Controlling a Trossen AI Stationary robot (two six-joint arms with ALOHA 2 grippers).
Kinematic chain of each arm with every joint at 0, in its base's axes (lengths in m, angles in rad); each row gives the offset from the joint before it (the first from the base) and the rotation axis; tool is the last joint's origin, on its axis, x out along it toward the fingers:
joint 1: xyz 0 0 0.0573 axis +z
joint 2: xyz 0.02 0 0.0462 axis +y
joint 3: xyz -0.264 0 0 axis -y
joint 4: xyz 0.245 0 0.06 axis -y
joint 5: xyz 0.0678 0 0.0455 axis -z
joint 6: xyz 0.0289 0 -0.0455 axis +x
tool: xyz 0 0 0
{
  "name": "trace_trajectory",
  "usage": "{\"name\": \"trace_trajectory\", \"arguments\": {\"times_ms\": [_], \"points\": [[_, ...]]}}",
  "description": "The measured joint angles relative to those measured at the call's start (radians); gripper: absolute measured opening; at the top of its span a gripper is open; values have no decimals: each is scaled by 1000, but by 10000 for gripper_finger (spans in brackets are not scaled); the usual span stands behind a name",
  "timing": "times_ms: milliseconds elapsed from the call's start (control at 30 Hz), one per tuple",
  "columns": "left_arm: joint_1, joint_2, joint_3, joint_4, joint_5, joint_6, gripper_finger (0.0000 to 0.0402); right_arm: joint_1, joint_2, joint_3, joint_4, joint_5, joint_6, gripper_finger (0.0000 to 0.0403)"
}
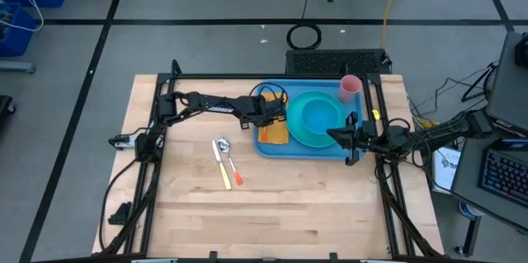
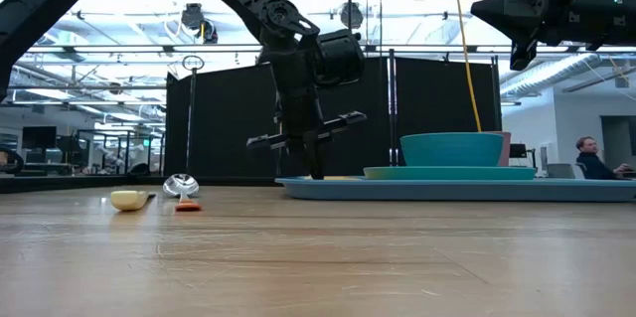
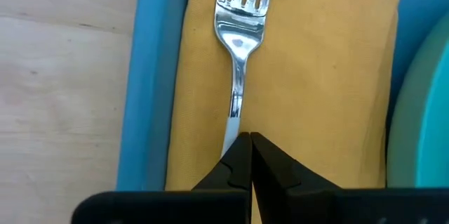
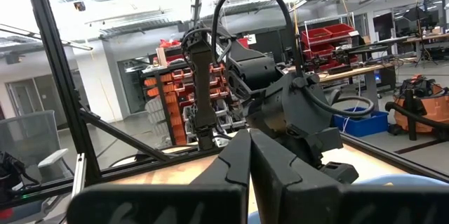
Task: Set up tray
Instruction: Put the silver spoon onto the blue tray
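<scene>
The blue tray (image 1: 307,152) lies on the far right part of the table, with a folded yellow napkin (image 1: 275,135) at its left end. A steel fork (image 3: 238,34) lies flat on the napkin (image 3: 316,76), next to the turquoise plate (image 3: 417,112). My left gripper (image 3: 250,138) is shut and points down over the fork's handle (image 3: 233,115); it also shows in the low view (image 2: 316,168). My right gripper (image 1: 338,134) is shut and empty. It hangs high above the tray's right end (image 2: 517,54). My left gripper comes from above with its shut fingertips (image 3: 240,147) right beside the fork's handle (image 3: 230,136). The handle runs behind one finger, not into the gap. I cannot tell whether the fingers touch it.
A turquoise bowl (image 1: 322,113) sits on the plate (image 1: 307,135), and a pink cup (image 1: 350,87) stands at the tray's far right corner. A spoon (image 1: 221,146) and a yellow-handled knife (image 1: 224,174) lie on bare wood left of the tray. A black frame rings the table.
</scene>
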Motion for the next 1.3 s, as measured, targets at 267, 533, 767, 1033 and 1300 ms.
{"name": "trace_trajectory", "arguments": {"times_ms": [267, 533, 767, 1033, 1300], "points": [[-4, 0, 0, -32, -25, -43, 1, 0, 0, 0, 0, 0, 0, 0], [-6, 0, 0, -26, -26, -10, 1, 0, 0, 0, 0, 0, 0, 0], [-6, 0, 0, 54, 9, 60, 9, 0, 0, 0, 0, 0, 0, 0], [-28, -1, 0, 131, 28, 63, 9, 0, 0, 0, 0, 0, 0, 0], [-53, -7, 0, 192, 28, 30, 16, 0, 0, 0, 0, 0, 0, 0]]}}
